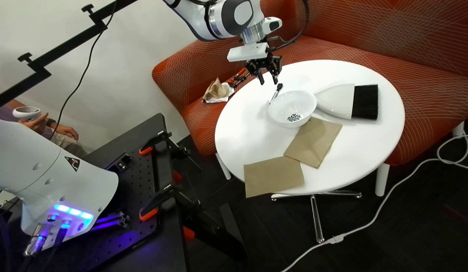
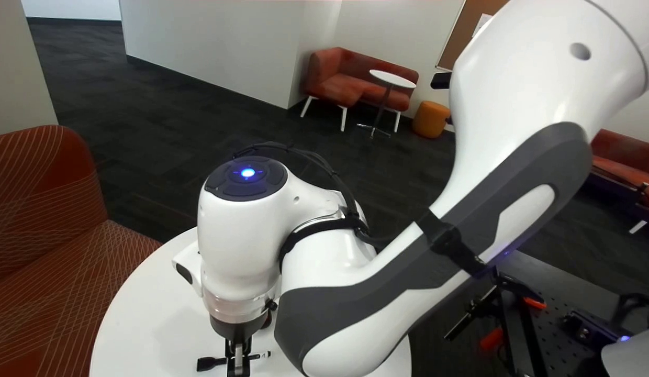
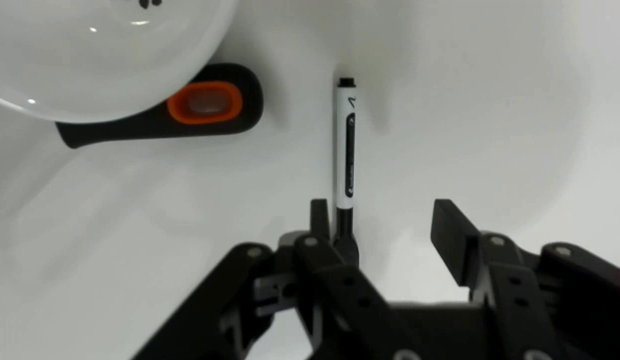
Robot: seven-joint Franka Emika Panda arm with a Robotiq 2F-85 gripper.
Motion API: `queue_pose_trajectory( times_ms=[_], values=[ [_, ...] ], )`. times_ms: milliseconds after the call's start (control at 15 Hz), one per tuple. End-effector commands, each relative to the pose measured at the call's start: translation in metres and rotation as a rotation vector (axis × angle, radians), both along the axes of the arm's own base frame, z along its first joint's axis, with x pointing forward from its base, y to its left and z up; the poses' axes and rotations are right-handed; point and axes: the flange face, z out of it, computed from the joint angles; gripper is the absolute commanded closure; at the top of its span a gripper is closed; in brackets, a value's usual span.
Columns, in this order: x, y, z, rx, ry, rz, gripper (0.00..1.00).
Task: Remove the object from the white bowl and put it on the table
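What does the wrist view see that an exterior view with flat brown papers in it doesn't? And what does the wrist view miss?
Only the wrist view shows the black handle with its orange oval, poking out past the white bowl.

Only that exterior view shows the flat brown papers, the black bristles and the robot's base.

Both show the white bowl, the marker lying on the white table, and the open gripper.
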Motion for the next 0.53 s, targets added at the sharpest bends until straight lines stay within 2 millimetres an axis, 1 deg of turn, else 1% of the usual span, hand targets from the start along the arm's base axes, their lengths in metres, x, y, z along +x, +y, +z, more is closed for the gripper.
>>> queue_pose_trajectory(
  times_ms=[0, 67, 133, 333, 400, 467],
  values=[
    [0.0086, 0.0017, 0.0063, -0.011, 0.006, 0.015, 0.10],
    [0.0094, 0.0016, 0.0073, -0.011, 0.003, 0.014, 0.03],
    [0.0102, 0.0013, 0.0081, -0.010, 0.002, 0.012, 0.00],
    [0.0116, 0.0007, 0.0101, -0.005, 0.007, 0.011, 0.00],
    [0.0076, 0.0010, 0.0050, 0.002, -0.011, -0.003, 0.00],
    [0.0079, 0.0008, 0.0051, 0.002, -0.011, -0.004, 0.00]
  ],
)
